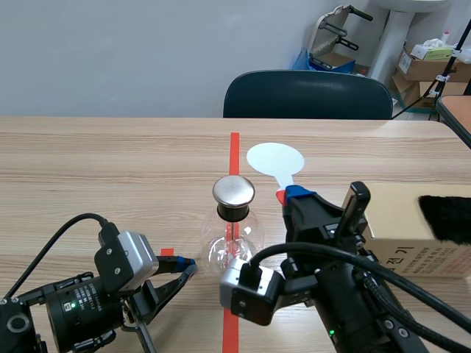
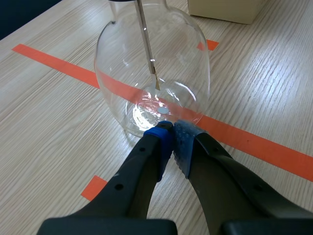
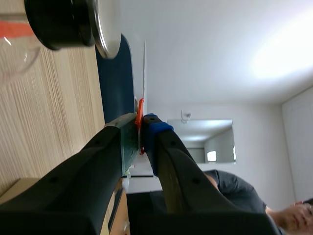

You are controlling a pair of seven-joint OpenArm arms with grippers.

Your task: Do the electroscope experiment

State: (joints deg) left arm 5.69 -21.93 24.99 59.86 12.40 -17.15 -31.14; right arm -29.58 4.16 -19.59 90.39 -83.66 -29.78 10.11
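black right gripper [image 1: 289,195] sideways on paddle [image 1: 274,159]

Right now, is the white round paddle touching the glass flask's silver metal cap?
Apart. Right wrist view: the edge-on white round paddle clears the silver metal cap, blue chair showing between them.

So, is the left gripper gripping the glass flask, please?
No, the left gripper is shut on nothing, closed just before the flask.

Cardboard box [image 1: 401,215], side face toward robot: dark printed Korean characters "전기", only part of line in view, remainder cut off behind right arm. Stacked boxes [image 1: 423,65] at far wall: labels too small to read. No other legible text.
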